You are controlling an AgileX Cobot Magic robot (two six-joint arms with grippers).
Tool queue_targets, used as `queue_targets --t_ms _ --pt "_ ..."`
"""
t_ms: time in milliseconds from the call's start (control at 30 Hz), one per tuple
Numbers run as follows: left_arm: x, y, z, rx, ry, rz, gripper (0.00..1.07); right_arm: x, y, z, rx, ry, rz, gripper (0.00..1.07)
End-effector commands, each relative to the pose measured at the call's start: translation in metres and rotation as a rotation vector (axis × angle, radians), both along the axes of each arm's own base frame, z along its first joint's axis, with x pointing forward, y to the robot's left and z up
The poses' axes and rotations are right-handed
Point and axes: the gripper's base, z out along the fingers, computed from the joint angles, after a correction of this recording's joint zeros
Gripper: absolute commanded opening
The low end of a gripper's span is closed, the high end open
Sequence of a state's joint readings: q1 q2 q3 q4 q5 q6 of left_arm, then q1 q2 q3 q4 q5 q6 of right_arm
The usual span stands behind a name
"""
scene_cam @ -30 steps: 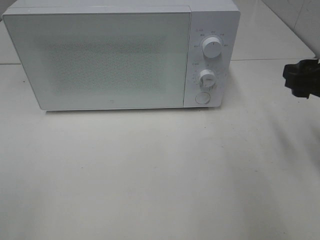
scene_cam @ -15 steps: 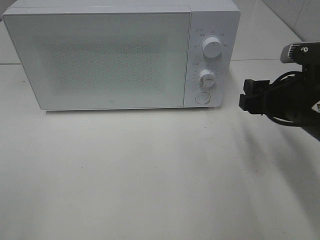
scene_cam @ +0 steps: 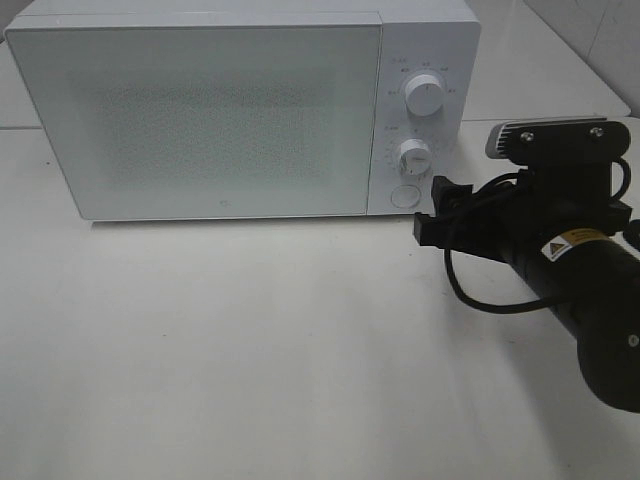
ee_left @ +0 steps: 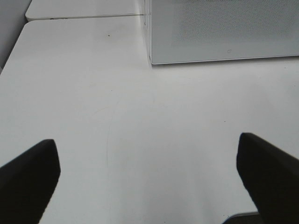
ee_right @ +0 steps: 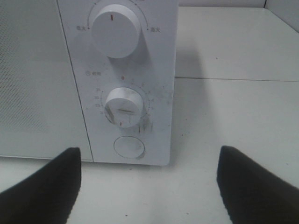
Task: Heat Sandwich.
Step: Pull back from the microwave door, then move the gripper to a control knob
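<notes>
The right arm has swung in from the right edge of the scene over the last second. A second ago only its black tip showed at the far right. Now the right gripper sits low in front of the control panel of the white microwave, close to it but not touching. Nothing else has shifted.

The microwave stands at the back of a white table with its door closed. On the panel to the right of the door, from top to bottom, are an upper dial, a lower dial and a round button.

The sandwich appears in none of the views, so where it is and which way it points cannot be told.

In the right wrist view the right gripper's two dark fingers stand far apart. Only bare table lies between them, and the round button and lower dial are straight ahead. It holds nothing and touches nothing.

The left gripper is out of the overhead view. Its own camera shows it spread as wide as it goes, empty, above bare table. The microwave's lower front corner is well ahead of it.
</notes>
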State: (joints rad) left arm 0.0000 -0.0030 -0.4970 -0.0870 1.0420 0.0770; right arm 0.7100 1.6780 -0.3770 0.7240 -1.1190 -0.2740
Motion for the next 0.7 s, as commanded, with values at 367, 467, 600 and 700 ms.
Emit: queue_targets --t_ms 367,467,600,700 --pt "-0.003 0.0 0.0 -0.008 -0.025 0.001 0.97 0.014 0.022 0.003 0.016 -0.045 0.011 0.76" --pt "-0.003 0.0 0.0 -0.008 -0.025 0.001 0.97 0.015 0.022 0.004 0.018 -0.052 0.011 0.76" --pt "-0.003 0.0 0.0 -0.008 -0.025 0.001 0.97 0.015 0.022 0.004 0.017 -0.053 0.009 0.76" --pt "-0.003 0.0 0.0 -0.008 -0.025 0.001 0.97 0.017 0.022 0.001 0.007 -0.068 0.0 0.76"
